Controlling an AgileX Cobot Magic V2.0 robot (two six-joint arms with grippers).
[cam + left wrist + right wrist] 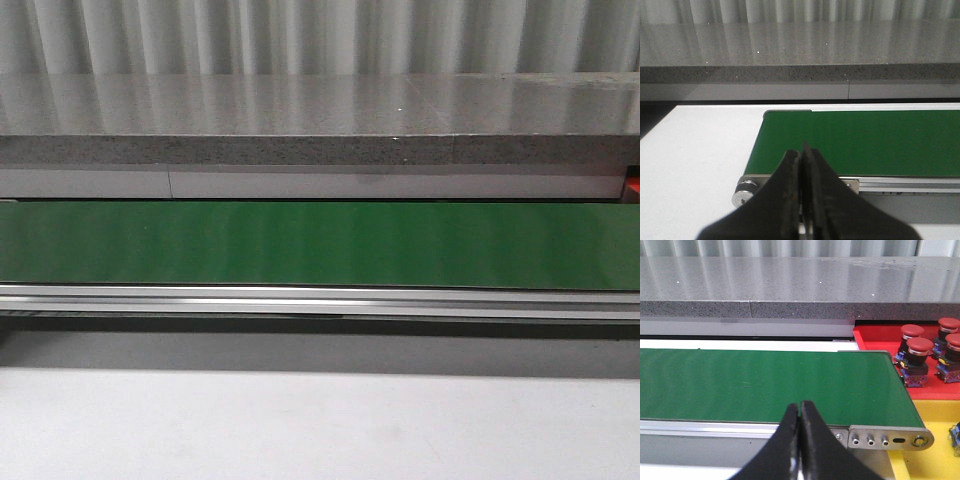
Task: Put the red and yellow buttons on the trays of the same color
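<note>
Several red buttons (919, 347) stand on the red tray (875, 337) beyond the right end of the green conveyor belt (765, 385). The yellow tray (935, 415) lies nearer, beside that belt end; a dark object (956, 437) shows at the frame's edge on it, too cut off to name. My right gripper (800, 405) is shut and empty, in front of the belt's near rail. My left gripper (802, 150) is shut and empty, in front of the belt's left end (790, 145). No yellow button shows for sure. Neither gripper shows in the front view.
The green belt (320, 245) spans the front view with a metal rail (320, 300) along its near side and nothing on it. A grey stone ledge (320, 120) runs behind it. White table (320, 425) lies in front. A roller (742, 192) ends the belt at the left.
</note>
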